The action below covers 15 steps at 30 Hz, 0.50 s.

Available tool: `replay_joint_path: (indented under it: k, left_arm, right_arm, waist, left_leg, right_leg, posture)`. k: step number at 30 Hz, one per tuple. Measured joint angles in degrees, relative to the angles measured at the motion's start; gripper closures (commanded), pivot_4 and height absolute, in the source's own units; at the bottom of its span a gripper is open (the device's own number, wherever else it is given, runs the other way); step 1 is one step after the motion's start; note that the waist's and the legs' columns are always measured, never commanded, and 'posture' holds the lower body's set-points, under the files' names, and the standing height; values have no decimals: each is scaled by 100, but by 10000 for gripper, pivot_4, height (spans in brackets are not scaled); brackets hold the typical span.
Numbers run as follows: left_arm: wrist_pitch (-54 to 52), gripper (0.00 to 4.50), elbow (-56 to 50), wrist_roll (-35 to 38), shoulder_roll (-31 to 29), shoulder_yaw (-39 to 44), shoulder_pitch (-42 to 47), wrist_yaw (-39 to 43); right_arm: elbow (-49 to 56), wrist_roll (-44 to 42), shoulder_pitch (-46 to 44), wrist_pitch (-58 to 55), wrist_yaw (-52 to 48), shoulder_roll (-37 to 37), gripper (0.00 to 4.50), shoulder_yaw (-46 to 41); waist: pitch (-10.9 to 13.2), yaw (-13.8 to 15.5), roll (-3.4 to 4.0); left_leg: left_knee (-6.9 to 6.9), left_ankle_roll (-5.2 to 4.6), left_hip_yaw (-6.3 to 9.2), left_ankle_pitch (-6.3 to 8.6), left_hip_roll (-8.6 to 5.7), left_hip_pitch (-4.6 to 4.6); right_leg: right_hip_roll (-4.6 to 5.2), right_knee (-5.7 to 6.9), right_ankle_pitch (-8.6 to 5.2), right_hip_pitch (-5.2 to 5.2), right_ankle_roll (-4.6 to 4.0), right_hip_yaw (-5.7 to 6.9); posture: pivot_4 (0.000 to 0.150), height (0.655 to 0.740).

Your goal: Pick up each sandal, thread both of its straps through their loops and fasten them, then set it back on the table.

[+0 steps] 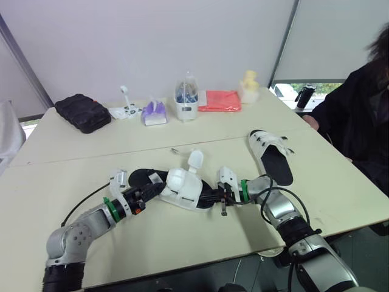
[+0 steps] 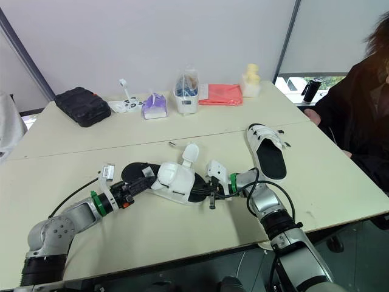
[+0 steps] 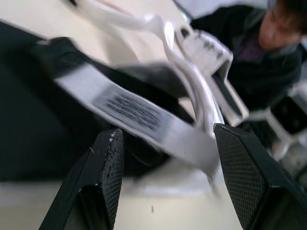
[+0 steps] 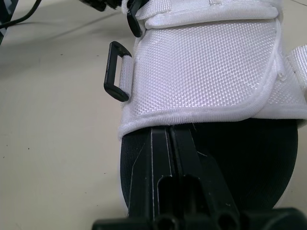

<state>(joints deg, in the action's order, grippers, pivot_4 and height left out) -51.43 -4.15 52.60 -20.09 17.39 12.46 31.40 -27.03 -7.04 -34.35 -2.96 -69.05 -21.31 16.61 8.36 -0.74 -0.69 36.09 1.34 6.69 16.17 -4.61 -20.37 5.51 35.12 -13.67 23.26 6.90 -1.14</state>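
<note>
Sandal [image 1: 182,188]; strap [image 3: 134,110] between left end effector [image 3: 168,133]

The pale desk [image 1: 182,243] is two tops pushed together, the seam [image 1: 109,156] running from side to side. Along the far edge lie a black pouch [image 1: 83,112], a small white gadget [image 1: 126,110], a purple packet [image 1: 154,113], a clear container [image 1: 186,98], a red packet [image 1: 219,100] and a pale yellow figure [image 1: 248,85]. One white sandal [image 1: 271,155] lies near the right edge; the other sandal [image 1: 182,188] lies mid-desk, nearer the front edge.
</note>
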Motion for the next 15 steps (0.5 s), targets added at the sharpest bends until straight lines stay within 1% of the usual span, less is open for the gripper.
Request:
replay_joint_path:
  k: [5, 11, 12, 13, 15]
  left_arm:
    - [0, 15651, 262, 170, 52, 194, 187, -47]
    - [185, 15651, 1045, -29, 46, 134, 648, 102]
    - [246, 20821, 1200, -97, 46, 128, 757, 146]
    - [309, 23146, 1327, -156, 44, 128, 853, 188]
    - [428, 32792, 1560, -266, 44, 125, 1030, 271]
  right_arm:
    - [8, 0, 10, 0, 8, -1, 45000, -1]
    - [5, 4, 4, 0, 15, 1, 45000, 1]
    - [5, 5, 2, 0, 17, 4, 45000, 5]
    - [5, 6, 1, 0, 18, 7, 45000, 8]
    - [7, 6, -1, 0, 20, 11, 45000, 14]
  waist:
    - [-1, -1, -1]
    - [-1, -1, -2]
    - [-1, -2, -2]
    - [-1, -2, -2]
    - [-1, -4, -2]
  left_leg:
    - [1, 0, -1, 0, -1, 1]
    - [2, 1, -1, -1, -2, 1]
    - [2, 1, -1, -1, -2, 1]
    - [1, 1, -1, -1, -2, 0]
    - [0, 1, -1, -1, -2, 0]
  right_leg:
    - [-1, 0, 0, -1, 0, 0]
    - [-3, 0, 0, -2, 1, 2]
    - [-3, 0, 0, -2, 1, 2]
    - [-3, 0, 0, -1, 1, 2]
    - [-3, 0, 0, -1, 1, 2]
  posture:
    - [1500, 7400]
    - [1500, 7400]
    - [1500, 7400]
    - [1500, 7400]
    - [1500, 7400]
